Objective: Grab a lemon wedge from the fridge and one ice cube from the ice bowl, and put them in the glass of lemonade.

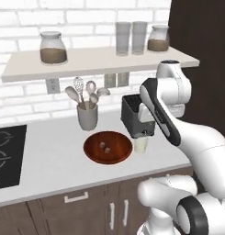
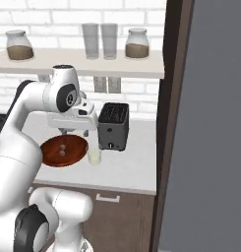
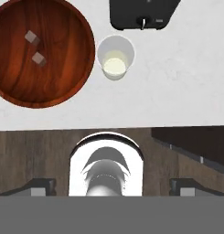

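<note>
The gripper [image 2: 73, 132] is hanging above the counter [image 1: 49, 160], over its front part near the ice bowl [image 1: 107, 147] and the glass of lemonade [image 1: 141, 145]. In the hand view the camera is looking straight down: the ice bowl [image 3: 38, 52] is sitting at the upper left with two ice cubes [image 3: 39, 58] lying inside it, one beside the other. The glass of lemonade [image 3: 115, 58] is standing just beside the bowl's rim on the right, with the black toaster [image 3: 143, 13] right behind it. The finger tips [image 3: 40, 186] are showing wide apart at the bottom corners, with nothing between them. Bowl and glass are both lying ahead of the fingers, toward the wall. In the right base view, the grey fridge [image 2: 210, 138] is standing to the right of the counter. Where the lemon wedge is cannot be told
</note>
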